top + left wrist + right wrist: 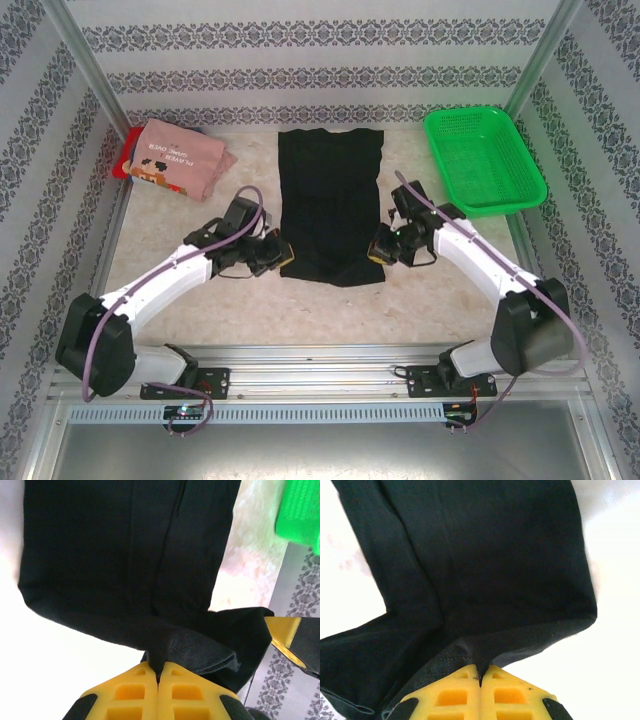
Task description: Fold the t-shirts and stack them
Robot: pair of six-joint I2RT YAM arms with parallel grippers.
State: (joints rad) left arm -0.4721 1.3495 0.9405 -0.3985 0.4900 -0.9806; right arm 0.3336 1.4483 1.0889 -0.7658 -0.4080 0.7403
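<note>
The left claw (274,256) and right claw (379,250) each pinch a near corner of the black shirt (330,190). Its far end lies on the table (330,315).

Table (330,312) bearing black shirt (330,200), green basket (483,160)

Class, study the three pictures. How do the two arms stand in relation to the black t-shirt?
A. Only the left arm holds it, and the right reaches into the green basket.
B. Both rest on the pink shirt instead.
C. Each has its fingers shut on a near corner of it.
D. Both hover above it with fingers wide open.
C: the left fingers and the right fingers are each pressed together on a fold of the black t-shirt, at its near corners in the top view.
</note>
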